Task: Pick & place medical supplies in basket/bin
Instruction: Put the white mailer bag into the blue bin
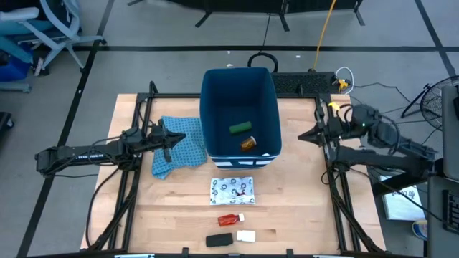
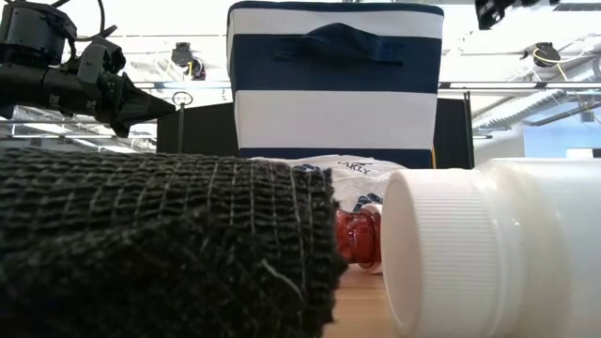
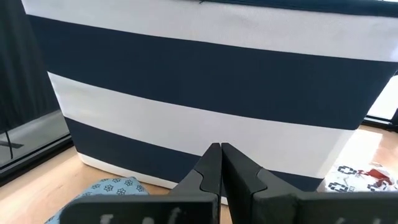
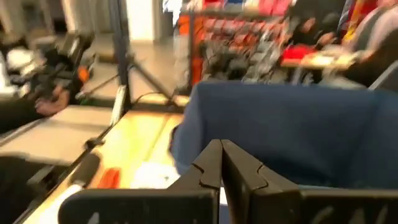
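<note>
The green oblong (image 1: 239,128) and orange pill bottle (image 1: 247,144) lie in the deep dark-blue rectangular bin (image 1: 214,115). Both claws (left claw (image 1: 175,137), right claw (image 1: 304,136)) are pressed together, empty. Next, probably: spread over the blue patterned cloth on the wooden table (image 1: 301,215).

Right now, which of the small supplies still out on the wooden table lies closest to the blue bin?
The flat white packet with dark print, just before the bin's striped wall; the red piece, black oblong and white block lie farther off.

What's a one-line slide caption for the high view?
Both grippers shut and empty beside the blue bin, green oblong and orange pill bottle inside, four supplies left on the table.
</note>
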